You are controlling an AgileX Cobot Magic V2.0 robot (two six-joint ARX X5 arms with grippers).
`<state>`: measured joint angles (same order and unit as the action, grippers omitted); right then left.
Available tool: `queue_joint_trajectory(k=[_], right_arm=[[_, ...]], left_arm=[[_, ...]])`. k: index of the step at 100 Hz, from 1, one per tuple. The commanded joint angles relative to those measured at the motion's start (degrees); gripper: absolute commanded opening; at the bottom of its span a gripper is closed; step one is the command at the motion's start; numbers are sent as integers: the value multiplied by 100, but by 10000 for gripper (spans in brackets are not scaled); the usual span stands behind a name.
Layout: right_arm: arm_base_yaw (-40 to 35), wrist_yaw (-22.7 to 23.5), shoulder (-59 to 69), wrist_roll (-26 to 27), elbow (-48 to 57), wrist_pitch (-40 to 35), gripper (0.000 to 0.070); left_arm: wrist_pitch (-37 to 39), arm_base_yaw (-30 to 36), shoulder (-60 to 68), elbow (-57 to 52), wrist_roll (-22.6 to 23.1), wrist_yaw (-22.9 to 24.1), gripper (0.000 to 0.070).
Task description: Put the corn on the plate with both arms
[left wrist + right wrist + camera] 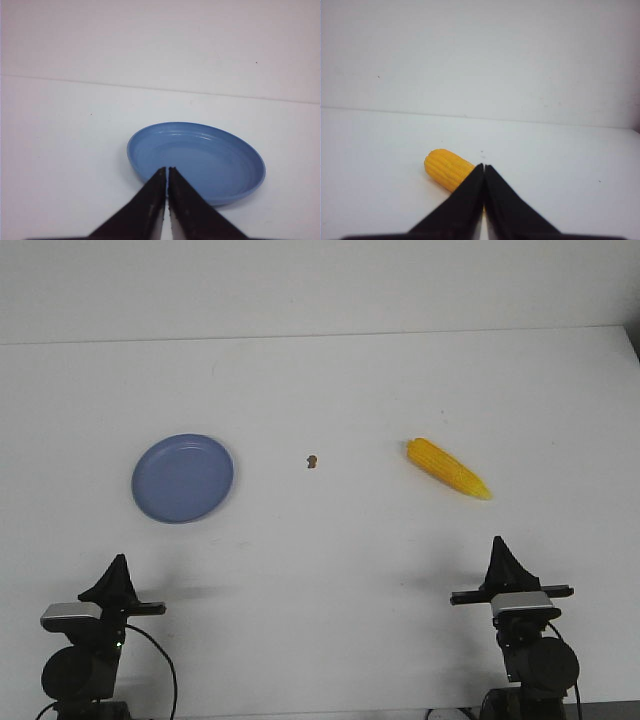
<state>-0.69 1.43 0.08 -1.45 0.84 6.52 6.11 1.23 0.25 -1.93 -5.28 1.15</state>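
Two pincers, left pincer (119, 562) and right pincer (498, 544), closed and holding nothing, well short of plate (183, 478) and corn (448, 469)

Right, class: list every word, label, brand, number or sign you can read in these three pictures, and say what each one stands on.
There is no readable text in any view.
Round periwinkle-blue plate: plain, no marks.
Bright yellow corn cob: no label.
Pointed black left gripper and right gripper: no lettering visible.
Silver-grey blocks behind the grippers in the front view: any marking is too small to read.
Small brown speck on the white table: not a sign.
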Motion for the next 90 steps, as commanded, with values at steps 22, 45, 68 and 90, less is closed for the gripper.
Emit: queue_joint_trajectory(k=[22,45,68,90], right_arm=[[0,2,0,57,-11,68,8],[0,2,0,57,-11,68,8],[0,4,0,59,-11,87,8],[0,9,0,201,-4,426,8]], left_arm=[[90,-9,-7,114,9,-7,12],[92,-9,-7,114,9,-7,12],[282,-9,-7,92,4,-7,12],[-186,-9,17,-511,9,-7,12]])
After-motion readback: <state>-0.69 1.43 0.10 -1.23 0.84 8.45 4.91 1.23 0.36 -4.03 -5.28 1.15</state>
